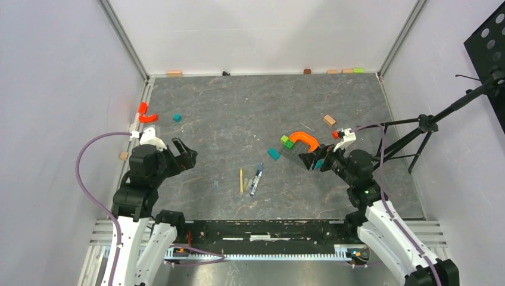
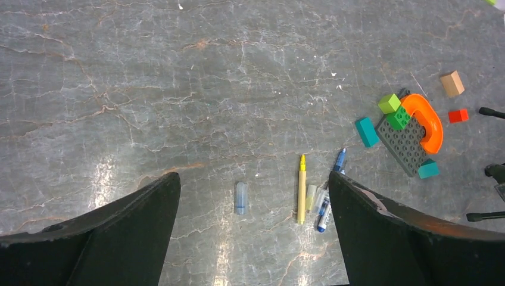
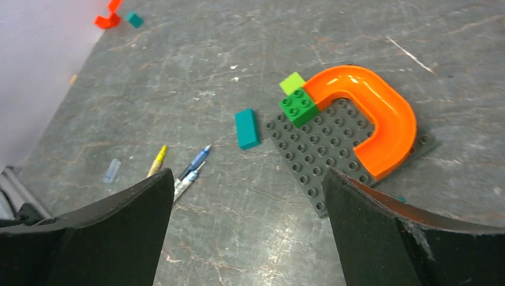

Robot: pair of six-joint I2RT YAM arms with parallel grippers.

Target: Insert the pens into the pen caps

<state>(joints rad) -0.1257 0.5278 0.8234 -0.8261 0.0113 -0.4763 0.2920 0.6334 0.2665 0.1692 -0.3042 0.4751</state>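
Three pens lie side by side on the grey table [image 1: 238,107], the yellow pen, the blue pen and the blue-ended white pen [image 2: 332,190], with a pale cap [image 2: 311,196] tucked in between them. The bluish cap [image 2: 240,198] sits alone off to their left. Both my pincers are spread wide, holding nothing: left gripper [image 2: 253,179] hangs off to the back left of that lone cap, right gripper [image 3: 247,176] hangs by the studded plate [image 3: 321,149] carrying the orange arch [image 3: 381,113].

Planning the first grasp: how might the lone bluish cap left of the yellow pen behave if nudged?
The bluish cap is a small tube lying flat, so it probably rolls sideways. It looks light; it may skid on the polished table.
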